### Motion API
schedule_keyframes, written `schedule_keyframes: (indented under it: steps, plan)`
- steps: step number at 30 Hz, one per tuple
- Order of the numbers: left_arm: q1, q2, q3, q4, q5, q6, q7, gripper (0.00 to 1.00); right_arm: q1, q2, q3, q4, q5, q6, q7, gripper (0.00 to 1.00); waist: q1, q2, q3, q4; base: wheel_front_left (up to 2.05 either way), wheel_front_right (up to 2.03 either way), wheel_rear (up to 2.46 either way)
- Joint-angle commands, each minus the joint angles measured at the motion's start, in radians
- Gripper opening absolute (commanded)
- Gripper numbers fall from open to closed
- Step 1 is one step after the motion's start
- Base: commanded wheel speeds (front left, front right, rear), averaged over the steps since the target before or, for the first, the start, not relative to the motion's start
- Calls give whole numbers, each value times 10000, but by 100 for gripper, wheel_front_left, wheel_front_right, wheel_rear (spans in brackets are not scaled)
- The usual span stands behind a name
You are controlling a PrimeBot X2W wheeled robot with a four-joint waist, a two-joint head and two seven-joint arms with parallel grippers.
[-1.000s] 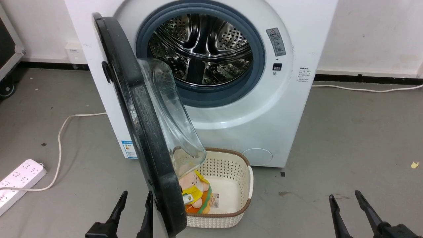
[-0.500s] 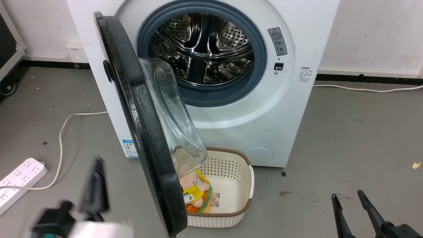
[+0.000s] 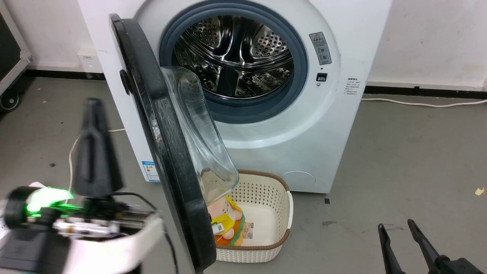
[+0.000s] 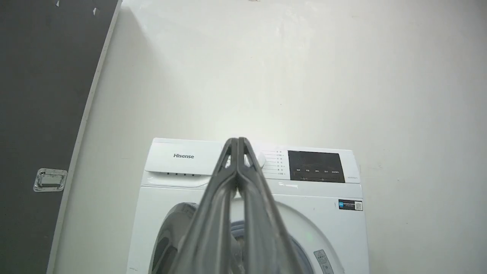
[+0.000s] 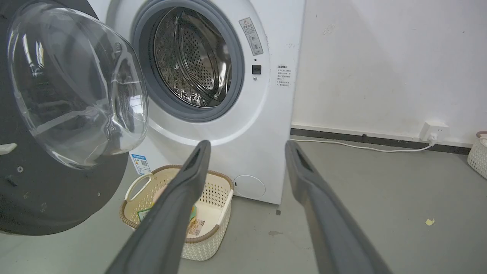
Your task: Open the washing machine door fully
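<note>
The white washing machine (image 3: 304, 125) stands against the wall with its steel drum (image 3: 236, 49) exposed. The washing machine door (image 3: 167, 152) swings out on its left hinge, about square to the front, showing edge-on with its glass bowl (image 3: 198, 133) facing right. My left gripper (image 3: 92, 104) is raised left of the door, apart from it, blurred, fingers pressed together and holding nothing. In the left wrist view the shut left gripper (image 4: 237, 141) points at the machine's control panel (image 4: 315, 166). My right gripper (image 3: 395, 228) sits low at the right, open and empty. The right wrist view shows the right gripper (image 5: 247, 146) and door (image 5: 76, 87).
A cream perforated basket (image 3: 262, 186) with a plush toy (image 3: 224, 220) sits on the grey floor under the door's swing. A white cable (image 3: 418, 103) runs along the wall at the right. A black wheeled case (image 3: 9, 57) stands at the far left.
My left gripper has shut and swung from beside the door's lower edge out to the left and upward. The door and right gripper have stayed put.
</note>
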Motion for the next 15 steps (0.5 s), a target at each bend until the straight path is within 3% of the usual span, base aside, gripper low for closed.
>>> schedule_keyframes:
  steps: [1, 10, 15]
  plan:
    - [107, 12, -254, 35, 31, 23, -42, 0, -82, 47, 7, 53, 1, 8, -45, 100, 0, 0, -12, -5, 0, 0, 0]
    - [1137, 12, -2797, 2018, -160, -222, 341, 0, -44, 47, -24, 100, 2, 8, -45, 100, 0, 0, 21, 35, 0, 0, 0]
    - [1347, 12, -3601, 3685, -531, -241, 987, 0, -85, 47, -13, 121, 46, 8, -45, 100, 0, 0, 56, 47, 0, 0, 0]
